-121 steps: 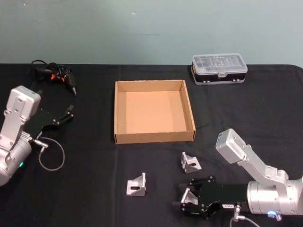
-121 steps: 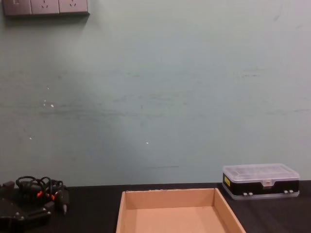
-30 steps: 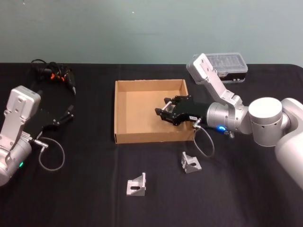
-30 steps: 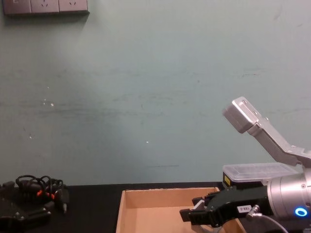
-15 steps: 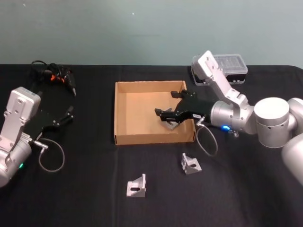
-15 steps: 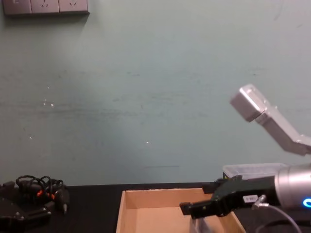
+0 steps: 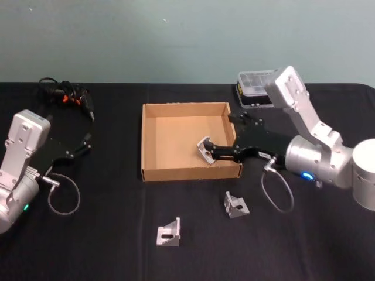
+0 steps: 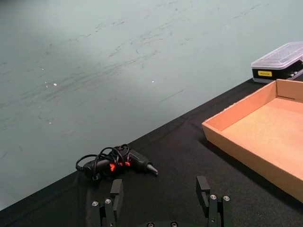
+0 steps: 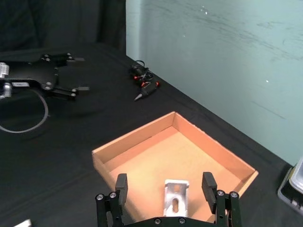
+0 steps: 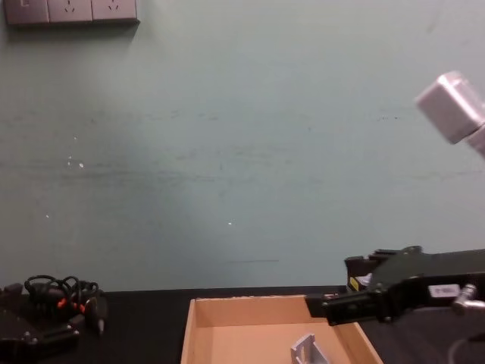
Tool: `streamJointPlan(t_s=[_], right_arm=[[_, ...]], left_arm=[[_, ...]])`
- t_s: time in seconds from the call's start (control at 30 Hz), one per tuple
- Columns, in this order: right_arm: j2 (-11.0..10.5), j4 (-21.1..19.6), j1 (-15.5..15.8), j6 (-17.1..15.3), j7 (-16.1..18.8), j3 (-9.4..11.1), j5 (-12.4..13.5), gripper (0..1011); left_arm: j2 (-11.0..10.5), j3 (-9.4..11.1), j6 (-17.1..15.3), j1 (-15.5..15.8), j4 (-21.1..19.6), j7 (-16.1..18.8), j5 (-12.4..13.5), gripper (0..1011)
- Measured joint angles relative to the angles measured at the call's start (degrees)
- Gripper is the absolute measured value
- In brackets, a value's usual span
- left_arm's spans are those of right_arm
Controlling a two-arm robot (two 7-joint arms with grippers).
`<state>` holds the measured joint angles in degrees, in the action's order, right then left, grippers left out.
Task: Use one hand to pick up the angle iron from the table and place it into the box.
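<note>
Silver angle iron [image 7: 205, 148] below right tool [image 7: 222, 135]

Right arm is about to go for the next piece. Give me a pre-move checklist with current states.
1. Angle iron lies on the floor of the box: ok.
2. Right claw is open, with its fingers apart from that piece: ok.
3. Right claw has clearance above the box's right wall, which it hangs over: cannot tell.
4. Next targets: two more angle irons sit on the table in front of the box, apart from each other: ok.
5. Left claw is open at the table's left, away from the box: ok.
</note>
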<state>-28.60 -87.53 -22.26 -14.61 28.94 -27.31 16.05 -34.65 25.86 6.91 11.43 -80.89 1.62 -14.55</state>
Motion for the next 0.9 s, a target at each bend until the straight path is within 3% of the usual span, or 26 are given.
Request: streamJointPlan(t_s=[0.13,0.4,0.57,0.73,0.9], right_arm=[[-2.23,-7.67,5.34,-3.20,-2.79,2.69,2.08,1000],[-3.88,-16.72,12.45,-10.28,-6.45,6.19,6.43,1000],[-4.44,-19.03,14.24,-13.36,-6.97,6.70,8.88,1000],[-5.22,-20.01,14.90,-17.63,-7.66,5.90,10.64,1000],[-4.62,-19.67,15.93,-21.55,-9.96,5.93,12.75,1000]], left_arm=[[0.00,0.00,0.00,0.00,0.00,0.00,0.00,1011],[0.00,0.00,0.00,0.00,0.00,0.00,0.00,1011],[0.00,0.00,0.00,0.00,0.00,0.00,0.00,1011],[0.00,0.00,0.00,0.01,0.00,0.00,0.00,1012],[0.00,0.00,0.00,0.00,0.00,0.00,0.00,1011]])
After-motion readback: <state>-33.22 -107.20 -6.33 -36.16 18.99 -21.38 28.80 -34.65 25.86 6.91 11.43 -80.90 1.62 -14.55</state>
